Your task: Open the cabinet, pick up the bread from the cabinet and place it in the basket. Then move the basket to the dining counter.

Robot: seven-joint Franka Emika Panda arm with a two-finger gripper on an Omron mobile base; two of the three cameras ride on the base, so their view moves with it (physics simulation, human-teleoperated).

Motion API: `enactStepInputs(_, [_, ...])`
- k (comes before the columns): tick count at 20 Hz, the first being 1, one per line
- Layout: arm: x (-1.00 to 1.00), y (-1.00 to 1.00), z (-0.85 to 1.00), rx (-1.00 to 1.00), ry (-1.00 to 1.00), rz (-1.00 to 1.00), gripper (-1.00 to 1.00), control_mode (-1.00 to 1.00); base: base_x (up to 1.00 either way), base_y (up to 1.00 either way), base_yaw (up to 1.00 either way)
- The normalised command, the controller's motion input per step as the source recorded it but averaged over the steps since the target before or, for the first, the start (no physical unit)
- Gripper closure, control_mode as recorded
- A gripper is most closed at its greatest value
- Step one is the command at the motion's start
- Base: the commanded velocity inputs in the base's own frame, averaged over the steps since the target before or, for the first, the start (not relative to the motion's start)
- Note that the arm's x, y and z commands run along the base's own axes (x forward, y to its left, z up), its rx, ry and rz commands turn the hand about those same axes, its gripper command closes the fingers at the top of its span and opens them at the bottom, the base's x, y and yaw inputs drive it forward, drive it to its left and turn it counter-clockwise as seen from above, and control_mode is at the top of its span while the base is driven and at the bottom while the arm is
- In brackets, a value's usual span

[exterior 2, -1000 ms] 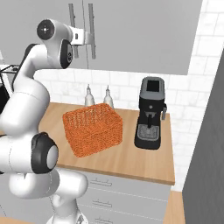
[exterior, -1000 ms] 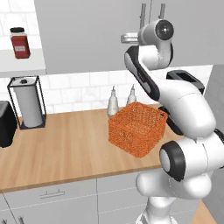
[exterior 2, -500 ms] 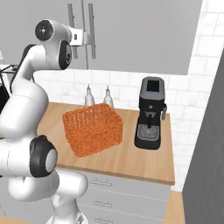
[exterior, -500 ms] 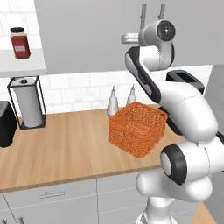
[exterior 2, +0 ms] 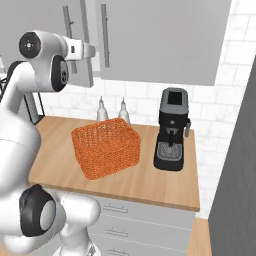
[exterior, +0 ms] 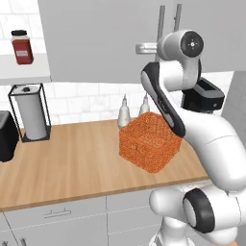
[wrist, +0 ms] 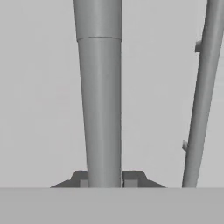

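Hand (wrist: 105, 178) clamped on cabinet handle (wrist: 99, 96), basket (exterior: 150, 141) below, coffee machine (exterior 2: 171, 130) beside.

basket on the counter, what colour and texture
Orange woven mesh basket, clearest in the right base view.

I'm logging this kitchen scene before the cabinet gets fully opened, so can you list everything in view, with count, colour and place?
cabinet: one, light grey, left door partly open, on the wall above the worktop
cabinet handles: two, silver vertical bars, side by side on the doors
basket: one, orange mesh, on the wood worktop
bottles: two, pale, behind the basket against the tiles
coffee machine: one, black, on the worktop right of the basket
paper towel holder: one, black frame with white roll, left end of the worktop
jar: one, red with black lid, on a white shelf at upper left
drawers: grey, below the worktop
gripper: one, dark fingertips, shut on a cabinet handle
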Motion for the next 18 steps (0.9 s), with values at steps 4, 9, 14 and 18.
enactStepInputs(4, [-1.00, 0.19, 0.51, 0.00, 0.00, 0.00, 1.00, -1.00, 0.00, 0.00, 0.00])
enactStepInputs(9, [-1.00, 0.29, 0.43, 0.00, 0.00, 0.00, 1.00, -1.00, 0.00, 0.00, 0.00])
enactStepInputs(14, [-1.00, 0.45, 0.34, 0.00, 0.00, -0.01, 1.00, -1.00, 0.00, 0.00, 0.00])
enactStepInputs(18, [-1.00, 0.56, 0.19, 0.00, 0.00, 0.00, 1.00, -1.00, 0.00, 0.00, 0.00])
